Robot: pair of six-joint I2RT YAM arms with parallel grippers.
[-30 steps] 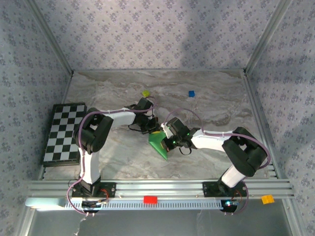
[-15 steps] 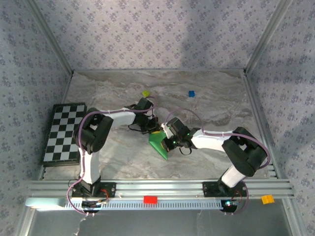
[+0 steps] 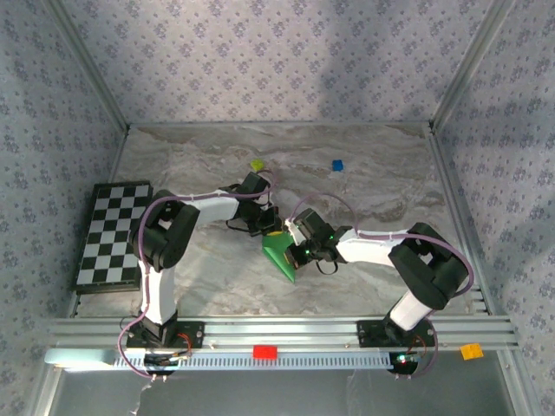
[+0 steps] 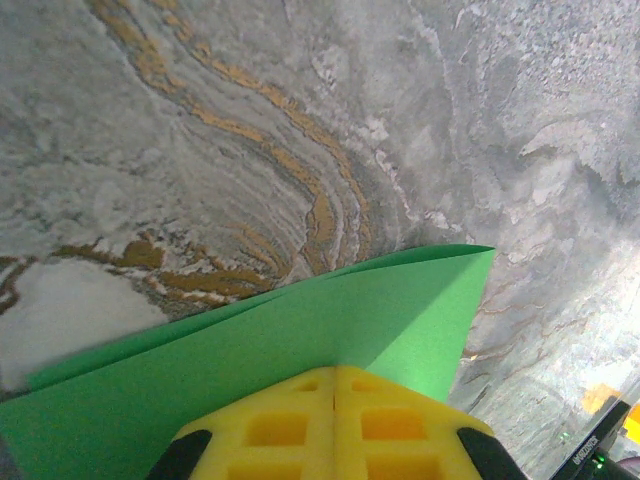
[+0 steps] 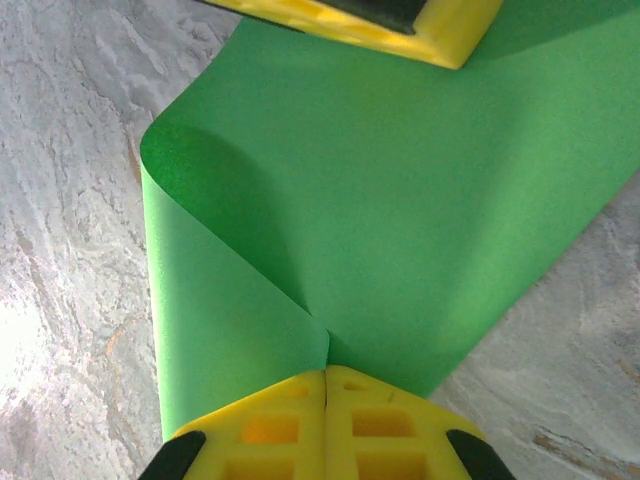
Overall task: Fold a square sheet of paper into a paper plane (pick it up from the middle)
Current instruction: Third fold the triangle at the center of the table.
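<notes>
Square sheet of paper [image 3: 279,256], bright green, part-folded, lying mid-table [image 3: 364,182] between the arms. Left gripper [image 4: 335,375] pinched shut on its far edge, right gripper [image 5: 326,378] pinched shut on its right side where a flap curls over. Best handled by holding both pinches firm and laying the flap edge-to-edge before pressing, without tugging apart. Against a second ago, no visible change in sheet or arms.

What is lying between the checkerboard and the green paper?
In the top view, the left arm's black elbow rises beside the checkerboard; from there to the green paper is bare marbled table.
</notes>
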